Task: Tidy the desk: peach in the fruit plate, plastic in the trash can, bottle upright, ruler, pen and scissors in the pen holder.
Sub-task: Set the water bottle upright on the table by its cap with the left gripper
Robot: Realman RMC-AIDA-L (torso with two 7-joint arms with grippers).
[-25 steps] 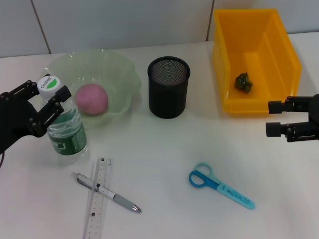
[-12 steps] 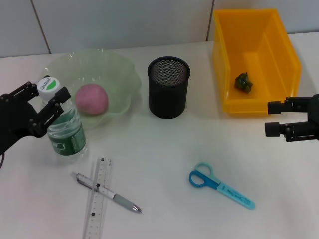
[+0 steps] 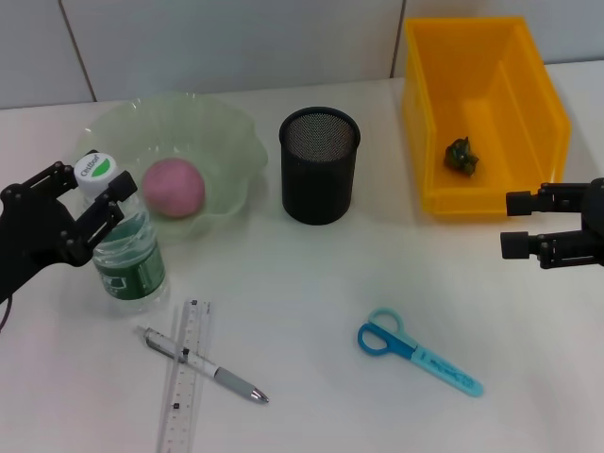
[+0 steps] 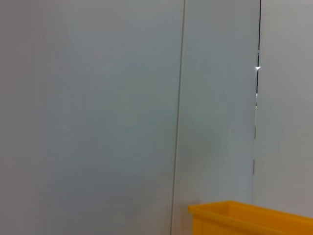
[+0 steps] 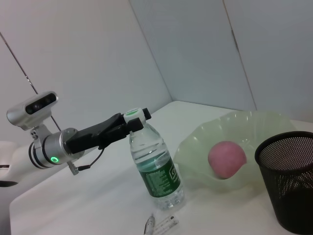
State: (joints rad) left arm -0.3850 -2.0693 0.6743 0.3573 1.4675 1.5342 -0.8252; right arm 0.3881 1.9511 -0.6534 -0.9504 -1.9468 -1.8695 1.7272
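The left hand [image 3: 87, 195] is closed on the cap of the upright water bottle [image 3: 125, 247]. At two o'clock, the fruit plate [image 3: 231, 142] holds the peach [image 3: 174, 186]. The right hand [image 3: 517, 225] is spread, beside the yellow bin [image 3: 429, 113].

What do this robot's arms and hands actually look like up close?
Both grippers are matte black with slim, bar-like fingers: the left gripper and the right gripper. The left arm has a silver-white wrist with a glowing green ring, a thin black cable and a small silver camera.

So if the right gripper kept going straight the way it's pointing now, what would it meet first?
The right gripper points across the table toward the robot's left. First in that line looks to be the black mesh pen holder, though depth is uncertain; it might pass in front.
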